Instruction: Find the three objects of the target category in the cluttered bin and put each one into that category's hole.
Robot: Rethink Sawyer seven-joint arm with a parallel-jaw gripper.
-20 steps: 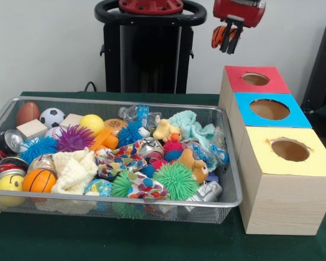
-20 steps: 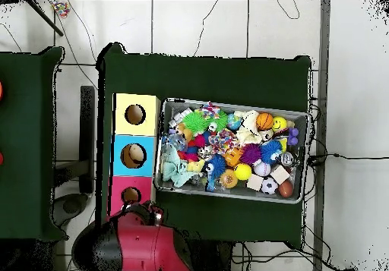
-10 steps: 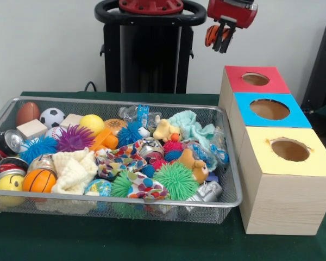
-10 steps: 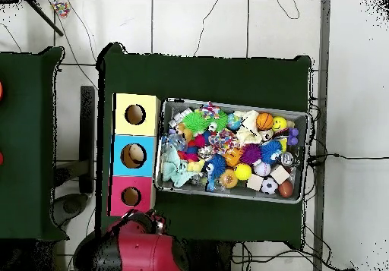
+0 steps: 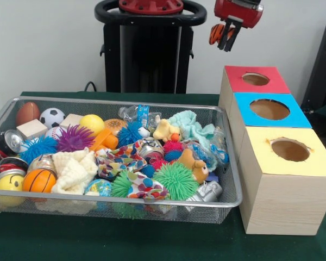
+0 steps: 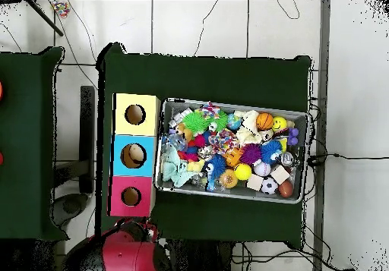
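Observation:
My gripper (image 5: 226,37) hangs high at the top of the front view, above and left of the red-topped box. It is shut on the orange black-striped tiger (image 5: 216,33). The red box's round hole (image 5: 255,79) lies below it and to the right; it also shows in the overhead view (image 6: 131,196). The silver wire-mesh bin (image 5: 231,174) holds the yellow duck (image 5: 166,131) near its back middle and the brown teddy bear (image 5: 194,165) near its right front. In the overhead view only the red arm (image 6: 125,253) shows, below the boxes.
The blue-topped box (image 5: 270,110) and the yellow-topped box (image 5: 288,152) stand in a row in front of the red one. The bin also holds spiky pom balls (image 5: 176,179), an orange basketball (image 5: 39,180), cans, cloths and blocks. The black pedestal (image 5: 146,49) stands behind.
The gripper with the tiger moved a little to the left, then back to the right. In the overhead view the arm drew back toward the base.

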